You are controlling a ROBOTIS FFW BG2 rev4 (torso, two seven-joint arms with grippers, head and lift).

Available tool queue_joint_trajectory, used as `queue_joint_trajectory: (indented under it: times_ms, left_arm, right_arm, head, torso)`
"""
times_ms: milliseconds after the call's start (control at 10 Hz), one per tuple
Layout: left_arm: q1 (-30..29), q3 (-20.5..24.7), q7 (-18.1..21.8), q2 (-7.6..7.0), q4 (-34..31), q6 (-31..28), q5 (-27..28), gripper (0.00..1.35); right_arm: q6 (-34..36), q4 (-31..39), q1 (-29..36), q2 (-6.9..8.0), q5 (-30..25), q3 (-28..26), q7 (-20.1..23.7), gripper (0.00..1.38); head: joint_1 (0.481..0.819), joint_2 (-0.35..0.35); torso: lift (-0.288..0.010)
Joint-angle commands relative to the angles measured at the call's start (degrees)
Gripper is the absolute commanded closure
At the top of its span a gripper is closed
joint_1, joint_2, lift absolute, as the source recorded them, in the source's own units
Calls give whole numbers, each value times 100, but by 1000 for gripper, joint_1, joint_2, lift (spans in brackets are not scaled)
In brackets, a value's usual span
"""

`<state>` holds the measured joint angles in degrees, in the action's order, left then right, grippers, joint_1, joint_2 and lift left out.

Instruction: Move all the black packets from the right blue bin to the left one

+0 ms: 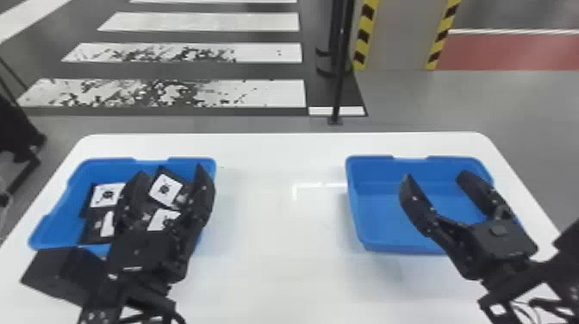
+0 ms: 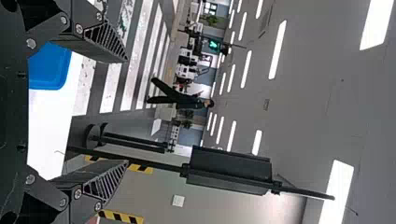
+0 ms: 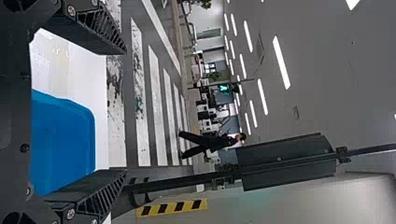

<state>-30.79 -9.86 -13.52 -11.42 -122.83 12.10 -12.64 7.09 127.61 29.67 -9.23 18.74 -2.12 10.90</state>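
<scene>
Over the left blue bin [image 1: 56, 228], my left gripper [image 1: 166, 181] stands open; several black packets [image 1: 92, 228] with white labels lie in that bin, partly hidden by its fingers. My right gripper [image 1: 433, 185] is open above the right blue bin [image 1: 379, 219], whose visible floor is bare blue. In the left wrist view, the left gripper [image 2: 126, 111] has its two fingers wide apart with nothing between them, a corner of a blue bin [image 2: 49, 70] beside them. The right wrist view has the right gripper [image 3: 125, 112] spread just as wide, with a blue bin [image 3: 65, 140] behind the fingers.
Both bins stand on a white table [image 1: 280, 241], with a wide stretch of tabletop separating them. Behind the table's far edge a black pole [image 1: 340, 77] rises from the floor. A dark object [image 1: 17, 129] stands off the table's left side.
</scene>
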Motion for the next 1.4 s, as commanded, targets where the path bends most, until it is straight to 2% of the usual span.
queue_joint_trajectory:
  times_ms: [0, 400, 800, 1300]
  left_arm:
    - [0, 38, -1, 9, 0, -14, 167, 306]
    - [28, 49, -1, 9, 14, 56, 384, 306]
    - [14, 106, -36, 17, 28, -56, 659, 306]
    - [14, 118, -36, 17, 28, -169, 681, 308]
  right_arm:
    - [-6, 0, 0, 9, -11, -5, 0, 122]
    - [-20, 28, 28, 17, -46, -39, -44, 122]
    - [-6, 239, 211, 17, -103, -108, -308, 122]
    - [-35, 394, 422, 44, -114, -256, -448, 122]
  head:
    - [695, 8]
    - [695, 6]
    - [695, -1]
    - [695, -30]
  torso:
    - [-168]
    - [-168]
    - [-168]
    - [-168]
